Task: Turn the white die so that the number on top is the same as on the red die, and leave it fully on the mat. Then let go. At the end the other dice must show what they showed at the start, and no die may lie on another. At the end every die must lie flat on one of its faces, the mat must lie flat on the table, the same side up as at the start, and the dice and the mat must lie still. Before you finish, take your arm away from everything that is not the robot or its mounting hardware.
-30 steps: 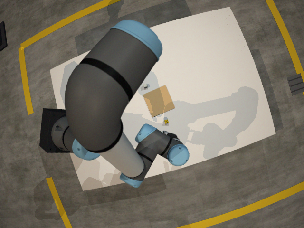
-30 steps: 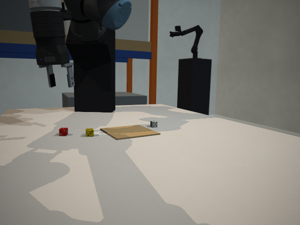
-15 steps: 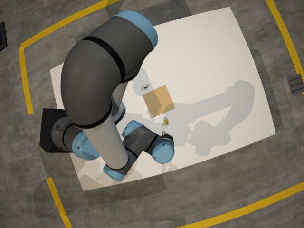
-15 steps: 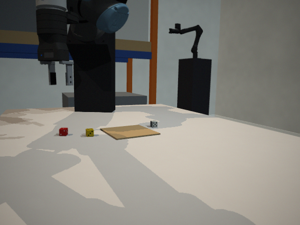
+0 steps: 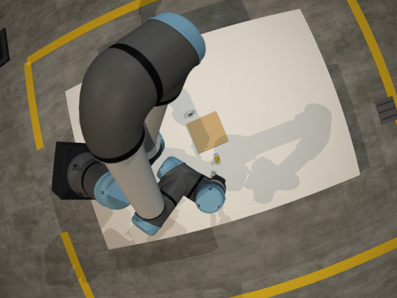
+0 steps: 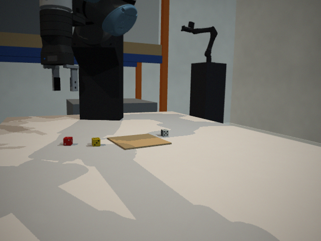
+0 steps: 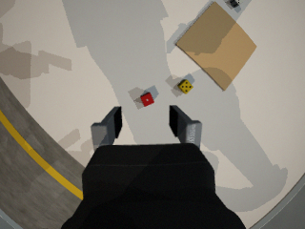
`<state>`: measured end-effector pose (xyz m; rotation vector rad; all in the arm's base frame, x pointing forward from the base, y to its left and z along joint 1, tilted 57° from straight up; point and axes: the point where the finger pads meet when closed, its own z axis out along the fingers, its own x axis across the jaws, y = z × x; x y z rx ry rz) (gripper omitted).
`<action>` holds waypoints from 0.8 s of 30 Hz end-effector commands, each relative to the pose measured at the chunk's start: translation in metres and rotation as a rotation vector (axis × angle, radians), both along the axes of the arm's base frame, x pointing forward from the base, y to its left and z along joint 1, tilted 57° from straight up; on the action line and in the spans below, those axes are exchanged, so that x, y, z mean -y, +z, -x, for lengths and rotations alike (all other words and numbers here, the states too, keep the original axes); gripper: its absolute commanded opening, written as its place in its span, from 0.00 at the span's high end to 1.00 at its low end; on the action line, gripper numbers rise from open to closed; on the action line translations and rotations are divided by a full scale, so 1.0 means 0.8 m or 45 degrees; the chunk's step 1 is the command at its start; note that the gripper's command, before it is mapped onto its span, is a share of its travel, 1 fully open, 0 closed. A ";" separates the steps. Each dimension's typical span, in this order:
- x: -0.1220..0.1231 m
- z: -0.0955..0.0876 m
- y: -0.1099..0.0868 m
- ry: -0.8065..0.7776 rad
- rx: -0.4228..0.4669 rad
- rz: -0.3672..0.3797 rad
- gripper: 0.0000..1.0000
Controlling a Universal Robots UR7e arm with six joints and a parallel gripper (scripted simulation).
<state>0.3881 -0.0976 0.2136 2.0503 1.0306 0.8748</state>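
Wrist view — where's your hand (image 6: 64,79) (image 7: 145,115)?

"Above the worktop (image 5: 281,80) (image 6: 233,176) (image 7: 267,119), fingers apart, holding nothing. Your red die (image 6: 67,141) (image 7: 147,99) shows one pip on top, at twelve o'clock from it."

"And my white die (image 5: 190,112) (image 6: 164,132) (image 7: 233,3)?"

"Off the mat (image 5: 211,130) (image 6: 140,141) (image 7: 216,45) — just beside it, around one o'clock in your wrist view."

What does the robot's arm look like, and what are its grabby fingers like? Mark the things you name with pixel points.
The arm is dark grey and rounded, with black rings, pale grey tubes and smooth light-blue caps on its joints. The gripper (image 6: 64,87) (image 7: 145,115) has a blocky black body and two straight grey metal fingers with flat black pads inside. One finger shows two small dark dots on its side.
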 end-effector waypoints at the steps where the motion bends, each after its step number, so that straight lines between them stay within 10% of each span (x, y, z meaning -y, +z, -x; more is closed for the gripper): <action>1: 0.000 0.000 0.000 0.000 0.001 0.001 0.00; 24: 0.002 -0.005 -0.003 -0.003 0.000 -0.001 0.00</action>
